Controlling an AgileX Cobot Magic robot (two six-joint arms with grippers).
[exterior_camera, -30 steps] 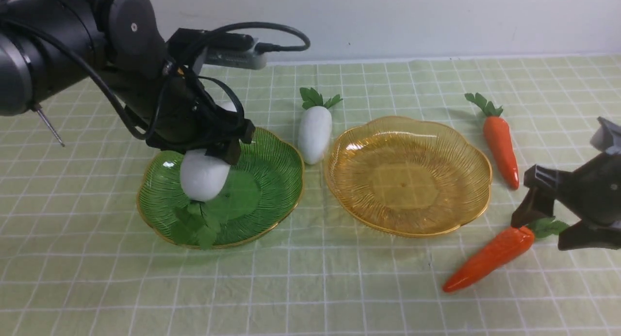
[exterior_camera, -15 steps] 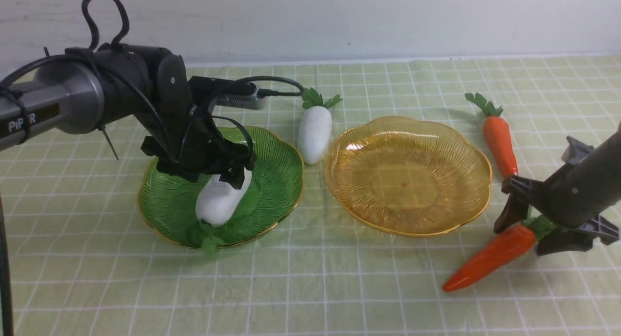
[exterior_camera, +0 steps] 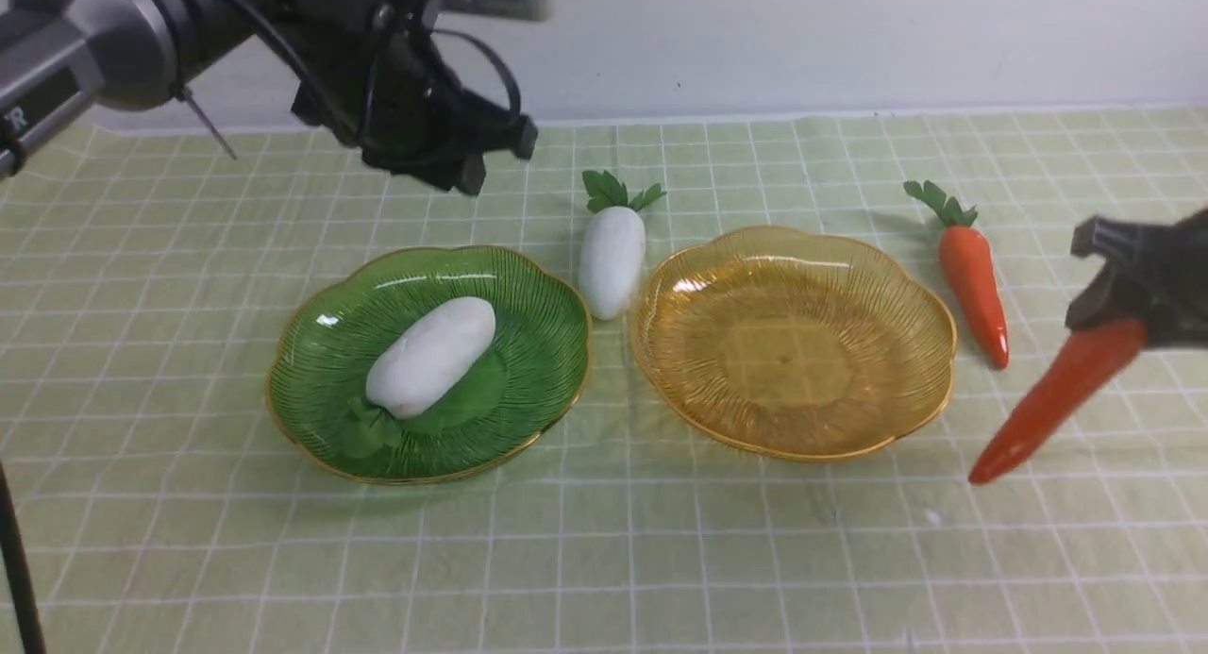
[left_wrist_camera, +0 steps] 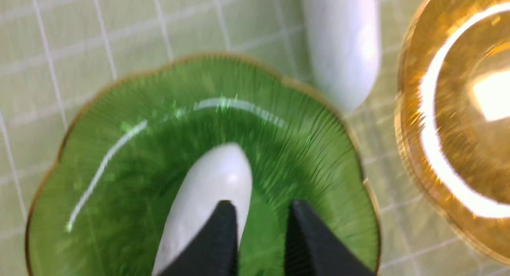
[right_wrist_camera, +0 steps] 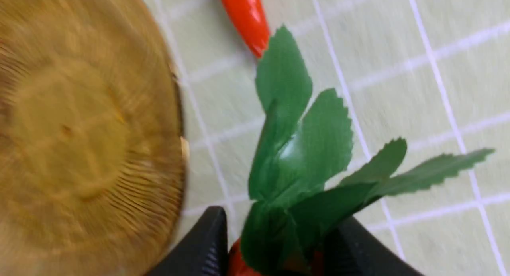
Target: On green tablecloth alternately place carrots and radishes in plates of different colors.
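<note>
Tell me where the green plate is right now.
In the front view, the green plate lies on the left side of the cloth, just left of the yellow plate, with one white radish in it.

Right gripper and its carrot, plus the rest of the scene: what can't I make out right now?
- Right gripper: cut off by the front view's right edge.
- Held carrot: tip beyond the right wrist view's edge; leafy top hidden behind the gripper in the front view.
- Left gripper: upper arm parts cut off by the front view's top edge.
- Radish outside the plates: leaves beyond the left wrist view's edge.
</note>
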